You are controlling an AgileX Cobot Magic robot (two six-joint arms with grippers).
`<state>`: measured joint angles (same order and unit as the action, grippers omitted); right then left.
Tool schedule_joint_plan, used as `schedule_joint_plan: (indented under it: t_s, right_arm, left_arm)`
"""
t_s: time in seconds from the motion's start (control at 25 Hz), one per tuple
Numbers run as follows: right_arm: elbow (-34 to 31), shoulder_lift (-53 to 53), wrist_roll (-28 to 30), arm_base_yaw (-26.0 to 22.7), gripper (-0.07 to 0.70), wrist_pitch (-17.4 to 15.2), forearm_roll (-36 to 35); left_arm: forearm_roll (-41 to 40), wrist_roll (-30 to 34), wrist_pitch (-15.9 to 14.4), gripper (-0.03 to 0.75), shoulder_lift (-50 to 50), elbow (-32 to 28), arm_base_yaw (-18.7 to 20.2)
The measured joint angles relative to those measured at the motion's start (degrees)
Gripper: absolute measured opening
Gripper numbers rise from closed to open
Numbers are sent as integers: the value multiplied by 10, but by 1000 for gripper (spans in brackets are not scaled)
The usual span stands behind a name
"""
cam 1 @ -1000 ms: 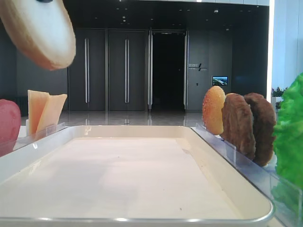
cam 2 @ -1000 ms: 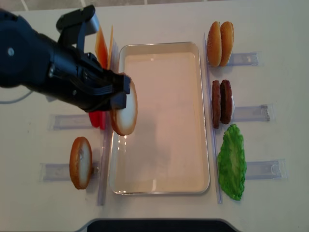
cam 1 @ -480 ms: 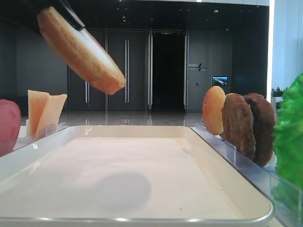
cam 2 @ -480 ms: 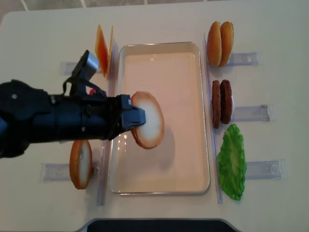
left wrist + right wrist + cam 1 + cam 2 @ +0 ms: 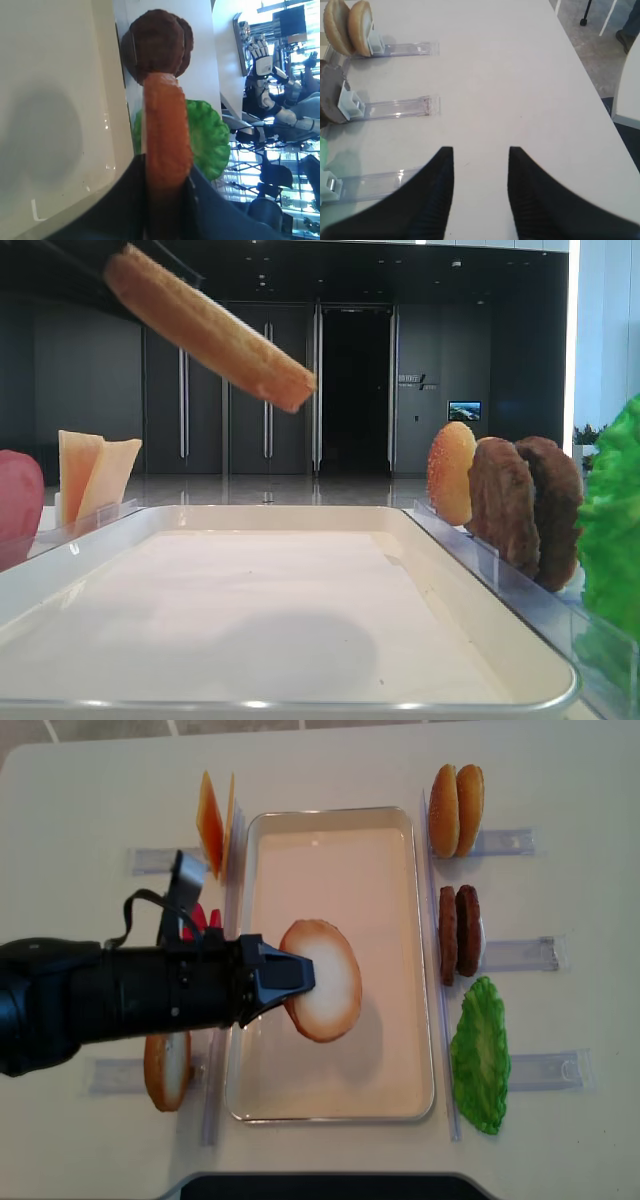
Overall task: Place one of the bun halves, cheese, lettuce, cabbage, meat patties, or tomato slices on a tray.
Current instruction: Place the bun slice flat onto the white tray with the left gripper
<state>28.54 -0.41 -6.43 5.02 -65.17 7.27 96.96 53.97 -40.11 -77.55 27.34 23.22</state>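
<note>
Your worktop [image 5: 560, 770] carries the cream tray [image 5: 395, 818] at its centre, the landmark here, with the other ingredients standing on edge in clear racks [image 5: 515, 955] beside it so each can be pinched by its rim. Right of the tray: the lettuce [image 5: 482, 1055], the meat patties [image 5: 459, 932] and a pair of domed buns [image 5: 456, 810]. Left of it: the cheese [image 5: 213, 818] and the tomato slices [image 5: 18, 502]. Your left end effector [image 5: 292, 977] is clenched on the bun half [image 5: 325, 980], holding it tilted above the tray's middle, well clear of the floor, pale face up, apparently ready to lower. Your right end effector [image 5: 481, 192] hangs released over bare worktop right of the tray.
</note>
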Motion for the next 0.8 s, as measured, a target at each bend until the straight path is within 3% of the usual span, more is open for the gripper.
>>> schedule_joint_plan:
  t_s: [0.24, 0.8]
  right_arm:
    - [0, 0, 0, 0, 283, 0, 0]
    - [0, 0, 0, 0, 283, 0, 0]
  left_arm:
    - [1, 27, -10, 126, -56, 1, 0]
    - [5, 96, -10, 126, -178, 88, 0]
